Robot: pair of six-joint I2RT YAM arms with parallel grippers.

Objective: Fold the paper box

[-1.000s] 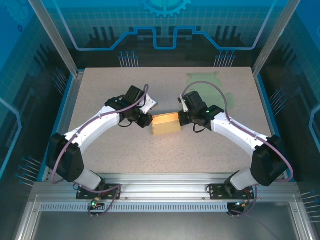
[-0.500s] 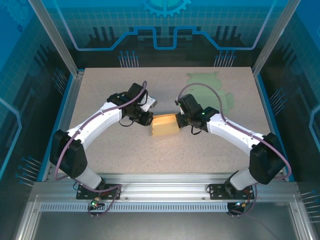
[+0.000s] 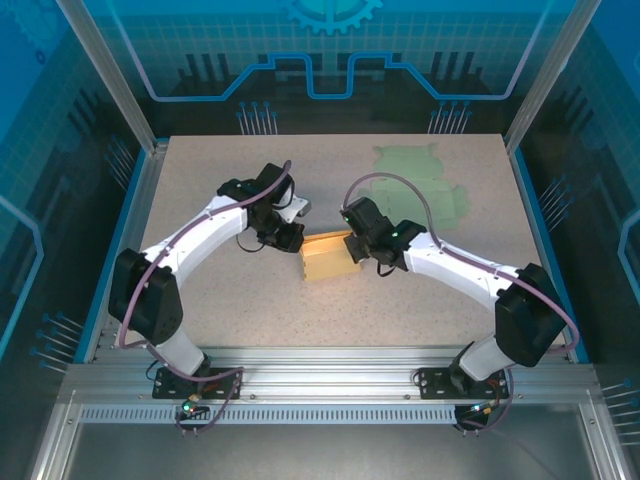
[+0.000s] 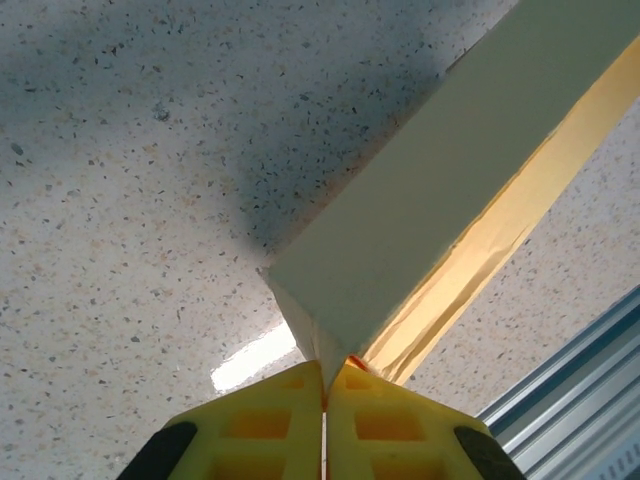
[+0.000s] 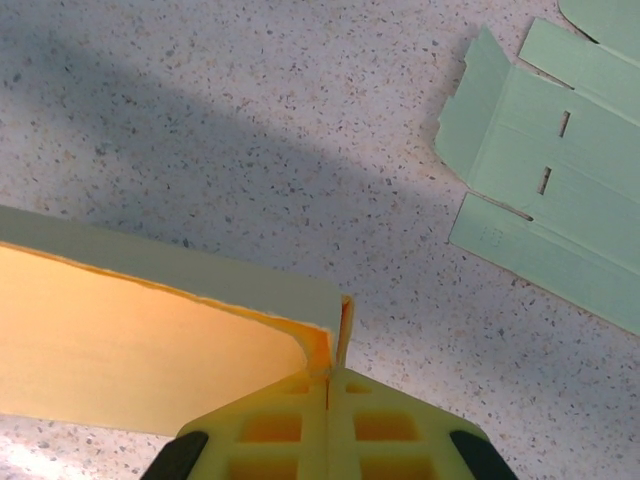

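Yellow-padded left gripper [image 4: 323, 372]: jaws pressed together on a corner seam of the paper box [image 4: 430, 180], having closed more than a second ago. Right gripper [image 5: 330, 375]: likewise closed tight, nipping a thin end flap of the same box. Paper box: cream outside, orange within, at the middle of the bench [image 3: 400, 310], now slightly further left and nearer as the right arm has pushed in. Judgement: panels being squared up, folding unfinished. Green flat blanks [image 5: 560, 210]: far right, lying apart.
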